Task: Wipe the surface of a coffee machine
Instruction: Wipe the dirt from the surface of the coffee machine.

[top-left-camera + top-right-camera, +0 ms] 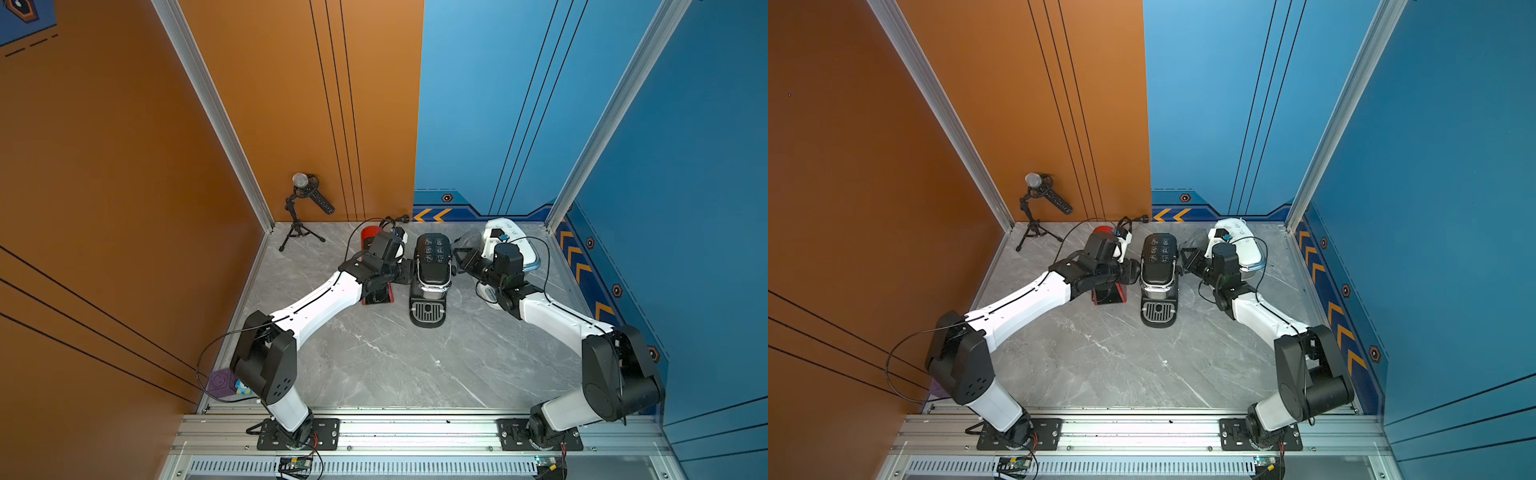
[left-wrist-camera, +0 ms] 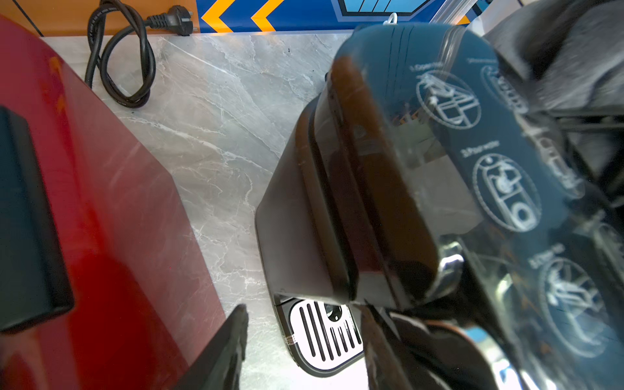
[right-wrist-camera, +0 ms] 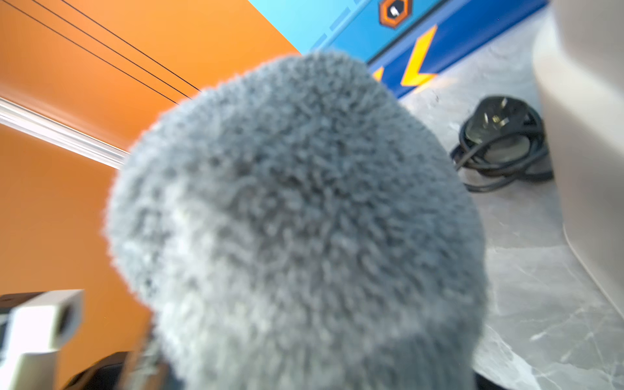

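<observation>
Grey marble tabletop, boxed by orange and blue walls, is what you are working over, and the black coffee machine stands toward its back, between a red appliance on one flank and a white appliance on the other. You have the two arms reaching in from the front rail like a pair of brackets, elbows out, wrists turned inward so that each gripper meets the machine from its own side. Your left gripper sits in the narrow gap between the red appliance and the machine, right up against the machine's side; in the left wrist view its fingers stand apart with only table and the drip tray showing between them, so it pinches nothing that you can see. I read that as a brace, so the machine does not slide when pushed from the other side. Your right gripper is pinched onto a fluffy grey cloth, which bulges ahead of the fingers and fills the right wrist view; in both top views the wad sits at the machine's rear right corner, at the edge of the printed top panel. Holding the cloth bunched gives you a soft pad to drag across the glossy top. From that placing I judge the wipe of the top is barely begun.
</observation>
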Robot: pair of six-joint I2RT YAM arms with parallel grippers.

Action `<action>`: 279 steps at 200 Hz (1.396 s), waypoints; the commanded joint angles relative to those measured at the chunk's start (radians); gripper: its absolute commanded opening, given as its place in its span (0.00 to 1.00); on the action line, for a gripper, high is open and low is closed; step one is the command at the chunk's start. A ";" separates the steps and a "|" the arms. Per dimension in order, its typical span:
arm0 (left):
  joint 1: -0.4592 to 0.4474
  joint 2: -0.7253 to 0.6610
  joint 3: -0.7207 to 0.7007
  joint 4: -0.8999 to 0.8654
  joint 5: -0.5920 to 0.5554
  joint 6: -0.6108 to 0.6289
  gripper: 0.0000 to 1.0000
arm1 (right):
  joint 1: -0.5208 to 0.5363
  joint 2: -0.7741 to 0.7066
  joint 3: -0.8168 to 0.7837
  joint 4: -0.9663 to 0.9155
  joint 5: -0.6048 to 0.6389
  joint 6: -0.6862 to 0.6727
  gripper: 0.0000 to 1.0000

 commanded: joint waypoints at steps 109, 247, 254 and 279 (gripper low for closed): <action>0.001 -0.039 -0.022 0.046 -0.011 0.000 0.54 | 0.041 0.297 0.138 -0.023 0.121 -0.042 0.23; -0.002 -0.044 -0.026 0.046 -0.012 -0.001 0.55 | 0.100 0.397 0.107 -0.041 0.157 -0.069 0.23; -0.002 -0.041 -0.025 0.046 -0.011 0.000 0.55 | 0.101 0.381 0.105 -0.043 0.157 -0.070 0.23; -0.002 -0.041 -0.025 0.046 -0.013 0.002 0.54 | 0.100 0.297 0.103 -0.064 0.159 -0.081 0.24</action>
